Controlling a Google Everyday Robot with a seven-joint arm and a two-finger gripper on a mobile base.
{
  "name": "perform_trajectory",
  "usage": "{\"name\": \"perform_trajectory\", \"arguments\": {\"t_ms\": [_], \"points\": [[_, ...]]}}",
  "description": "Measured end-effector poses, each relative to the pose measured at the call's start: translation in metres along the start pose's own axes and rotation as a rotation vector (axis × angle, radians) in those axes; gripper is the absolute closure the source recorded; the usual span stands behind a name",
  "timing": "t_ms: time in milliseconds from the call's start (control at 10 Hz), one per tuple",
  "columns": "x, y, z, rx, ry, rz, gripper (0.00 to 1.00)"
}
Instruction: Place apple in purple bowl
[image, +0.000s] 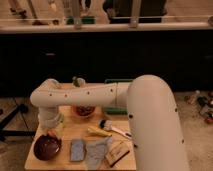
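The purple bowl (46, 148) sits at the front left corner of the wooden table; it is dark, glossy and holds nothing I can see. My white arm reaches across the table from the right and bends down at the left. The gripper (52, 129) hangs just above the bowl's far right rim. A small orange-red patch, the apple (51, 134), shows at the gripper's lower end, right by the rim. I cannot tell whether the apple is lifted or touching the table.
An orange-red bowl (84, 110) with dark contents sits mid-table under the arm. A long yellow item (98, 131) and a brush (116, 129) lie to the right. A blue packet (77, 150), grey cloth (98, 152) and brown box (116, 153) line the front edge. A green tray (118, 110) stands behind.
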Motion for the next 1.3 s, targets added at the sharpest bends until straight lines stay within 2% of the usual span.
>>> {"name": "perform_trajectory", "arguments": {"t_ms": [700,900,1300], "points": [[-0.003,-0.007,0.002,0.007,-0.077,0.033,1.00],[-0.011,-0.013,0.004,0.009,-0.102,0.029,1.00],[-0.017,-0.014,0.010,0.030,-0.191,0.025,1.00]]}}
